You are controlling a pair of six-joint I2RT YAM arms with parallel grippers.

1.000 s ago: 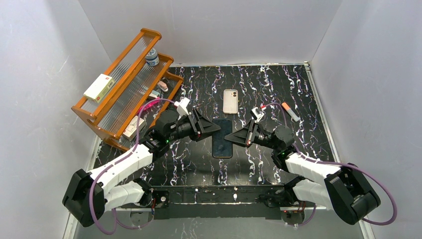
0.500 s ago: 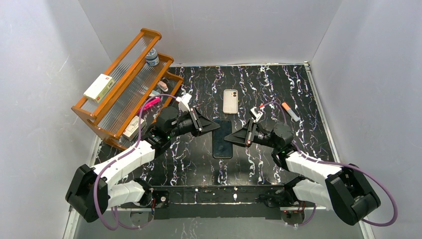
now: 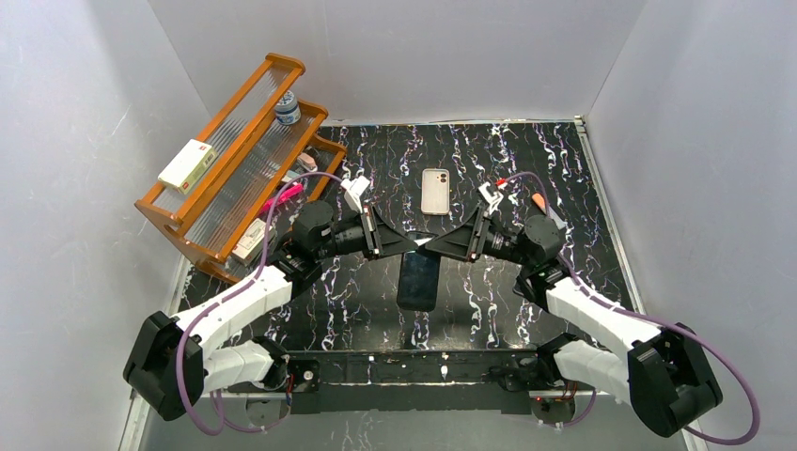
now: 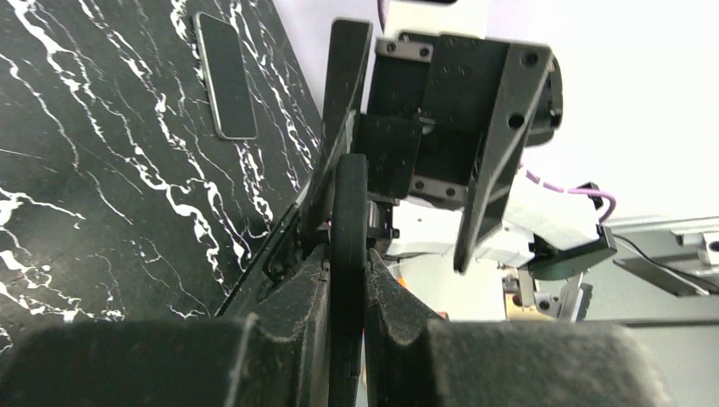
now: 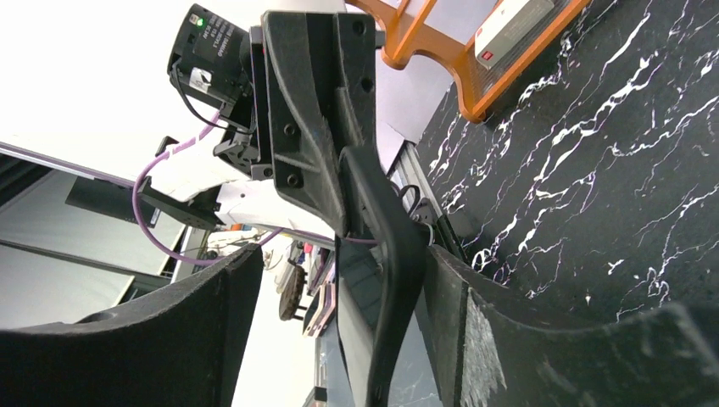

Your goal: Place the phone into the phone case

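The phone [image 3: 418,280], black and glossy, hangs tilted above the table's middle. My left gripper [image 3: 411,244] is shut on its far end. In the left wrist view the phone [image 4: 349,191] runs edge-on between that gripper's [image 4: 348,259] pressed pads. My right gripper [image 3: 426,246] meets it tip to tip from the right, open. Its wrist view shows wide jaws [image 5: 339,284] straddling the phone's edge [image 5: 392,280], which lies close to the right-hand finger [image 5: 509,339]. The cream-white phone case [image 3: 434,191] lies flat beyond both grippers, untouched.
An orange wooden rack [image 3: 235,155] holding a box, a small bottle and other items stands at the back left. An orange-tipped marker [image 3: 548,209] lies right of the phone case, behind the right wrist. Grey walls close in the black marbled table [image 3: 489,301] on three sides.
The left gripper closed on the phone's far end and raised it slightly higher in the air. The right gripper opened wide, and both tips drew together at that end.
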